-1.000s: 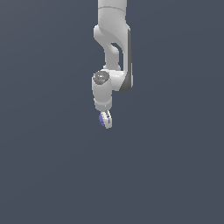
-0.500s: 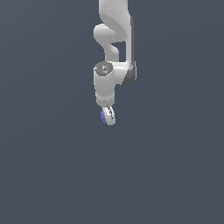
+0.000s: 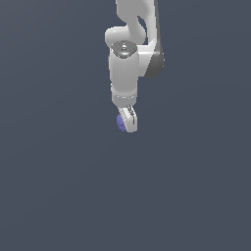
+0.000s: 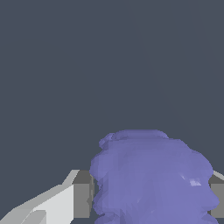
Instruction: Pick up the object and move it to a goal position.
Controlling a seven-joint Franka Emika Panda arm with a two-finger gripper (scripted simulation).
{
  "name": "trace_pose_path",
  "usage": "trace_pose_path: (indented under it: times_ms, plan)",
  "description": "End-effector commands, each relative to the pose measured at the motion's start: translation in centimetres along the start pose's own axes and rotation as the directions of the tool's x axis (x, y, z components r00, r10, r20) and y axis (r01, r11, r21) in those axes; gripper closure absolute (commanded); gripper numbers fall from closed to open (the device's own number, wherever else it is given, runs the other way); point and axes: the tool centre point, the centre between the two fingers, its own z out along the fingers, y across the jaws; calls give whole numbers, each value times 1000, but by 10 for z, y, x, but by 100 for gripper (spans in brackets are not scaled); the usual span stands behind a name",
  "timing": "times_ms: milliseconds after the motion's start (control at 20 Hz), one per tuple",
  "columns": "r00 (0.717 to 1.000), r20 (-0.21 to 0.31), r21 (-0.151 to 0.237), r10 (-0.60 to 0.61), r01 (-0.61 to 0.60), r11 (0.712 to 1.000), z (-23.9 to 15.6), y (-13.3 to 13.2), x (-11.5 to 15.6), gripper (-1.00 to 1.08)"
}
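Object (image 3: 120, 122), purple-blue bumpy lump, sat clamped in your pincer (image 3: 128, 123), grey pads (image 4: 82, 194) pressing either side in the wrist view, white arm (image 3: 128, 63) hanging from above, lump poking out toward the exterior view's left.

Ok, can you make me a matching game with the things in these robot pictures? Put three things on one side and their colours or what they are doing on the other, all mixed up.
Things:
1. the bumpy lump
2. the gripper
3. the background

Descriptions:
A. plain dark grey-blue, all around
B. purple-blue, sitting between the jaws
C. white, pointing down, spread wide around something

Right pairs: 1-B, 2-C, 3-A.
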Motion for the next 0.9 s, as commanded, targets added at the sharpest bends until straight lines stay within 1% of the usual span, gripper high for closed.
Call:
trace_pose_path:
  times_ms: [0, 550, 850]
  plan:
    - [1000, -1, -1, 1, -1, 1000, -25, -8, -5, 108]
    - [1000, 0, -1, 0, 0, 1000, -132, -45, -27, 108]
    - [1000, 2, -1, -1, 1, 1000, -177, -62, -36, 108]
